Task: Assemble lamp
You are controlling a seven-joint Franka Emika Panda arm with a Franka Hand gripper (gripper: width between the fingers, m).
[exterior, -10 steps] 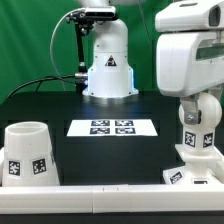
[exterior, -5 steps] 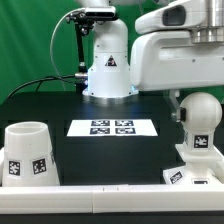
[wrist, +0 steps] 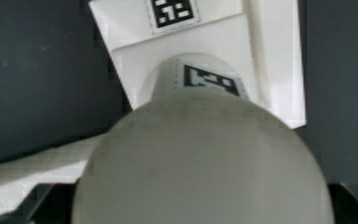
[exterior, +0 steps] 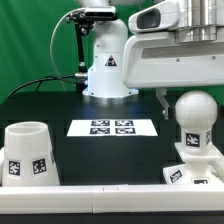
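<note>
1. Shade [exterior: 27, 152] — matte white truncated cone, narrow end up, black-and-white square tag on its side, at the exterior view's left near the front.
2. Bulb [exterior: 194, 118] — white, round head on top, upright on the base at the exterior view's right; tagged on its neck [wrist: 197, 150].
3. Base [exterior: 190, 173] — blocky white square part under the bulb, tag on front face [wrist: 179, 30].

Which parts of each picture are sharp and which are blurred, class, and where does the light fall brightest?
Exterior view: evenly lit, the bulb, the shade and the marker board all fairly sharp; the white marker board looks brightest. Wrist view: the bulb fills the frame, close and soft, its round head out of focus, while the tag on the base further off reads more crisply.
</note>
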